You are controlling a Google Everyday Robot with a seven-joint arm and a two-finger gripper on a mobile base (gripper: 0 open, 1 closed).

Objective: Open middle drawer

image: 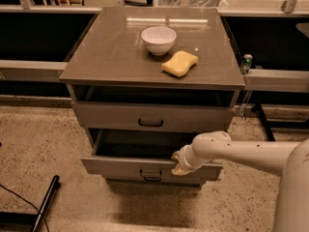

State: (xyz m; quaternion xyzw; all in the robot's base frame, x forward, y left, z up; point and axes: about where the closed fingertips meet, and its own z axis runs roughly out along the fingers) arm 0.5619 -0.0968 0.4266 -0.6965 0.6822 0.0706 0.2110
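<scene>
The arm (pixel 251 151) reaches leftward from the lower right, nearly level. The gripper (pixel 179 166) sits at the front's top edge on the middle drawer (pixel 120 166), right of the handle (pixel 150 174). Its grasp state cannot be told. The drawer, number 2 of 3, stands partly pulled out.

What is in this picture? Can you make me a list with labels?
cabinet: grey-beige, with drawers
on top: white bowl, and a yellow sponge beside it, not touching
middle drawer: pulled out, dark inside showing
top drawer: dark gap above its front
gripper: at the middle drawer's front edge, right of the handle
arm: white, reaching in from the right
</scene>
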